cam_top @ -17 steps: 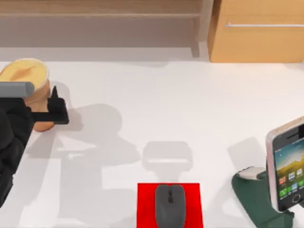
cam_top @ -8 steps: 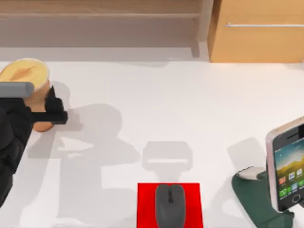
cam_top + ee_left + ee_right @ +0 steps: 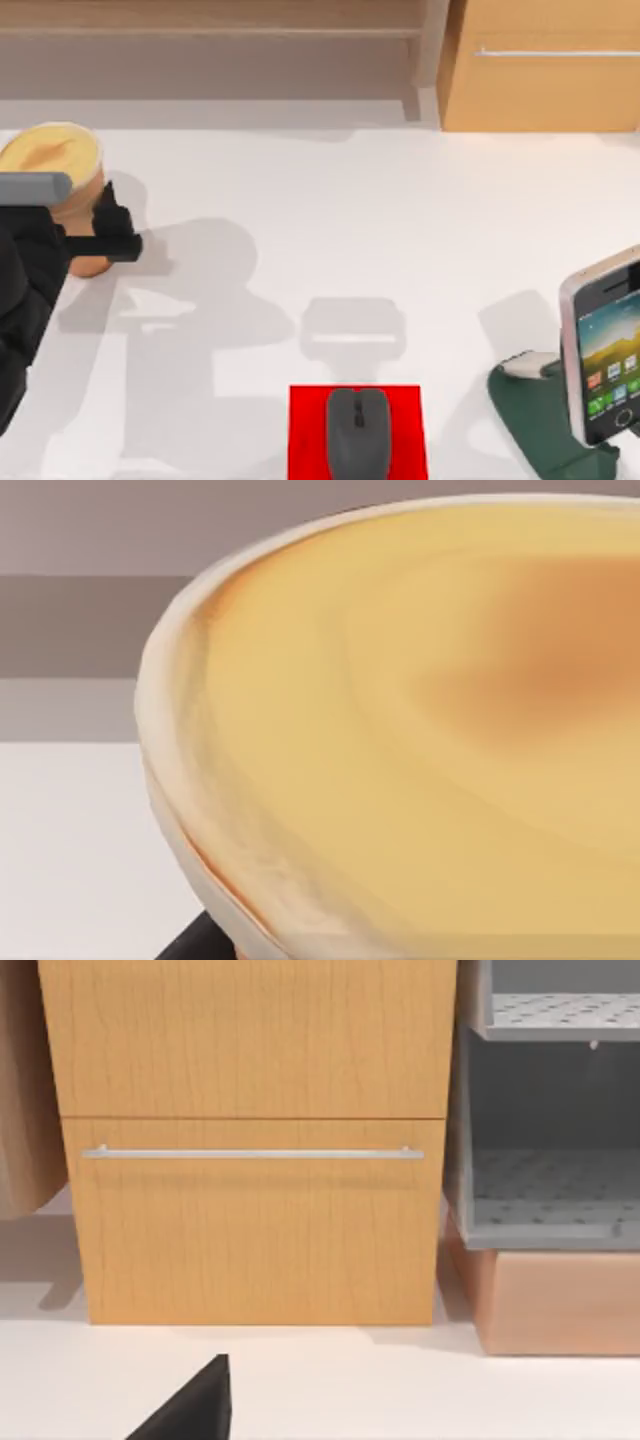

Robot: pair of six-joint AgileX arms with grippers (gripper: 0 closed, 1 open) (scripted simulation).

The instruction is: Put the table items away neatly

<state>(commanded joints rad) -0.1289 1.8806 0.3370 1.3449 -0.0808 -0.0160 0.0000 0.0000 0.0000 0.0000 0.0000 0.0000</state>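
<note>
At the left edge of the table (image 3: 330,210), the orange paper cup (image 3: 72,215) is seen standing upright, its yellow lid (image 3: 50,150) facing the overhead camera. The left gripper (image 3: 100,232) is placed against the cup's right side, with one dark finger (image 3: 105,205) pointing up along the cup wall and another lying flat across its lower part. The fingers appear pressed to the cup, but the cup's far side is covered by the arm, so a firm clamp cannot be confirmed. Much of the cup's left side is hidden behind the black left arm and its grey link. In the left wrist view the lid (image 3: 430,730) is shown very near, cut off at the frame edges, with a dark finger tip (image 3: 195,942) at its lower rim.

The dark grey mouse (image 3: 358,432) is found on the red mat (image 3: 305,430) at the bottom centre, its rear cut off by the frame. The smartphone (image 3: 600,345) is propped upright in the dark green stand (image 3: 535,420) at the right edge, partly cropped.

The right gripper is represented by a single dark finger tip (image 3: 190,1410) in its wrist view, facing the wooden cabinet (image 3: 255,1140) with its metal handle (image 3: 250,1153); whether it is spread or closed cannot be told.
</note>
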